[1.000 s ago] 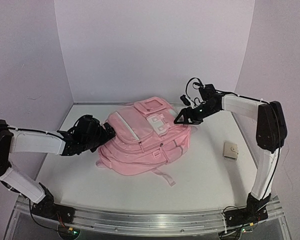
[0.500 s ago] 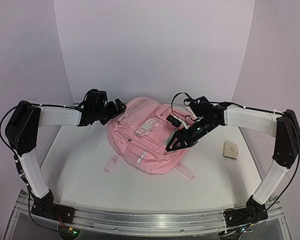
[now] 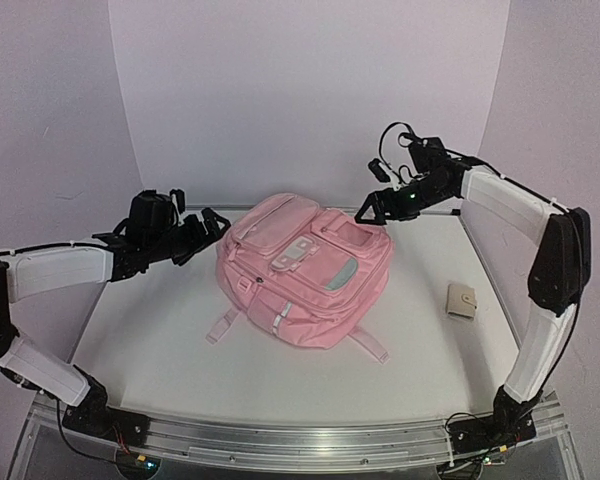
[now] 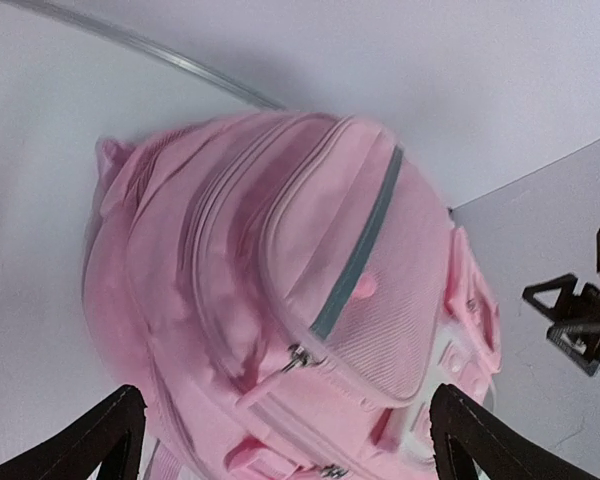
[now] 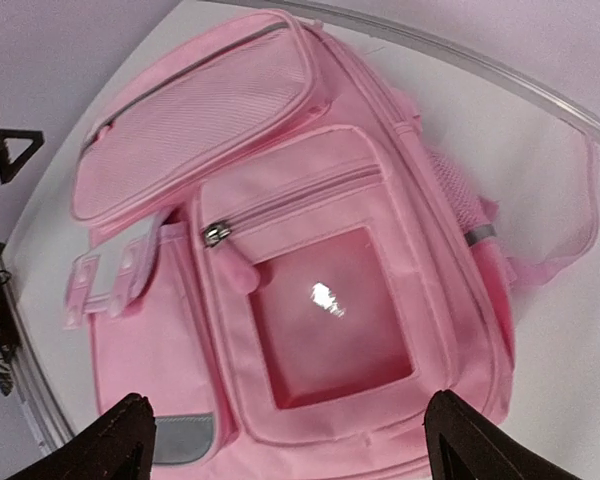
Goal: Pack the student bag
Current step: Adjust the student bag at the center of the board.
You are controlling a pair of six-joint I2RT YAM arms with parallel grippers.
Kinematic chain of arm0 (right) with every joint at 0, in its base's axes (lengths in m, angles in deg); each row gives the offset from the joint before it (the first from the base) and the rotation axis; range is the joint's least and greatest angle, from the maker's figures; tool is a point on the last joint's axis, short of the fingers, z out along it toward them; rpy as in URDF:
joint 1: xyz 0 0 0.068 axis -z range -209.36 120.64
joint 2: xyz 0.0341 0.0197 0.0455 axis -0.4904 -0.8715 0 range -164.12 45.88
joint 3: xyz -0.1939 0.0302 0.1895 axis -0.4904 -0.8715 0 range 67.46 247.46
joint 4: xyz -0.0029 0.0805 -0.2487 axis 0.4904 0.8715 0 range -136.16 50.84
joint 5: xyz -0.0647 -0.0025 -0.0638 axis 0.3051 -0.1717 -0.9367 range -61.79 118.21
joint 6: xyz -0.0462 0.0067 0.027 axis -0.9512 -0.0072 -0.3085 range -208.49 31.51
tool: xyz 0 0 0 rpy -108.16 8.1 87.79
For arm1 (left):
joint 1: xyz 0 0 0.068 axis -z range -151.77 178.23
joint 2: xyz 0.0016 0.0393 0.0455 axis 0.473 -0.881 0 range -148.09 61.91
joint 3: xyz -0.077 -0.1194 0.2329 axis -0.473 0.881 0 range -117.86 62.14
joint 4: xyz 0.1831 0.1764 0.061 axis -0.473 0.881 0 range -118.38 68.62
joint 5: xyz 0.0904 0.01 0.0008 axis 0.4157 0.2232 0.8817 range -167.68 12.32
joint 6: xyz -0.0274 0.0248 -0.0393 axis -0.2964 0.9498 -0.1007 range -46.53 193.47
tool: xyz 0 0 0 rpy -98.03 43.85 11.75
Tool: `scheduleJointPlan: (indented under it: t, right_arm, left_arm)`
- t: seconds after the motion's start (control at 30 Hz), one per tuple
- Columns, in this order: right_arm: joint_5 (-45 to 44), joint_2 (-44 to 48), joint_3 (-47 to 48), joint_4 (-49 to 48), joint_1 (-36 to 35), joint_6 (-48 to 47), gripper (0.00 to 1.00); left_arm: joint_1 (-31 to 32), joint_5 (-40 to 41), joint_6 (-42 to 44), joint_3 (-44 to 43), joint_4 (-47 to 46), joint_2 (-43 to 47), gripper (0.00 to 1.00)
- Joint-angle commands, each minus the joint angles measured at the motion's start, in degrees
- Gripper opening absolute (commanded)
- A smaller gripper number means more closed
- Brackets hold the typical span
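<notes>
The student bag (image 3: 302, 270), a big pink backpack, lies flat on the white table with its zipped front pockets facing up. My left gripper (image 3: 208, 232) hovers open just off the bag's left side, touching nothing. In the left wrist view the bag (image 4: 310, 300) fills the space ahead of the open left gripper (image 4: 290, 445). My right gripper (image 3: 372, 210) is open above the bag's far right corner. In the right wrist view the bag's clear-window pocket (image 5: 330, 315) lies below the right gripper (image 5: 295, 440), whose spread fingers hold nothing.
A small beige wallet (image 3: 463, 300) lies on the table right of the bag. Pale straps (image 3: 365, 343) trail from the bag's near edge. White walls close in the back and both sides.
The bag was turned and laid flat with its front up, then stayed put. My right gripper opened and lifted from the bag's front to its far right corner. The left gripper drew back left.
</notes>
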Motion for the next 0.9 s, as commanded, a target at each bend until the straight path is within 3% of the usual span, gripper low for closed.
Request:
scheduleJointPlan:
  t: [0.0,0.1,0.2,0.4,0.5,0.63,0.77,0.87]
  right_arm:
    - [-8.0,-8.5,8.9,0.2,0.4,-0.1,0.96]
    - [-6.7,-12.8,11.1,0.3,0.8,0.7,0.96]
    - [0.9,-13.7,8.6,0.7,1.4,3.1,0.89]
    - [13.3,-5.6,-6.9,1.0,1.3,5.2,0.77]
    - [13.1,0.3,-13.3,0.9,1.3,4.9,0.76]
    - [7.3,3.0,-15.3,1.0,1.4,2.8,0.77]
    - [4.8,-1.5,-10.9,1.2,1.4,0.9,0.76]
    - [7.6,-6.2,-6.6,1.3,1.3,1.3,0.73]
  left_arm:
    - [2.0,-2.7,-2.3,2.0,-3.5,-4.2,1.0]
    - [2.2,-5.8,-2.1,2.3,-8.1,-7.8,1.0]
    - [2.2,-8.2,-0.6,1.0,-11.6,-11.8,1.0]
    - [2.4,-15.2,1.8,-5.0,-16.6,-19.8,1.0]
    - [4.6,-18.3,1.9,-6.2,-19.7,-22.5,0.99]
    - [12.4,-17.1,4.6,-8.0,-19.8,-24.0,0.95]
    - [19.5,-15.0,5.7,-8.8,-19.9,-24.9,0.9]
    - [21.5,-13.4,4.9,-7.4,-20.6,-23.2,0.89]
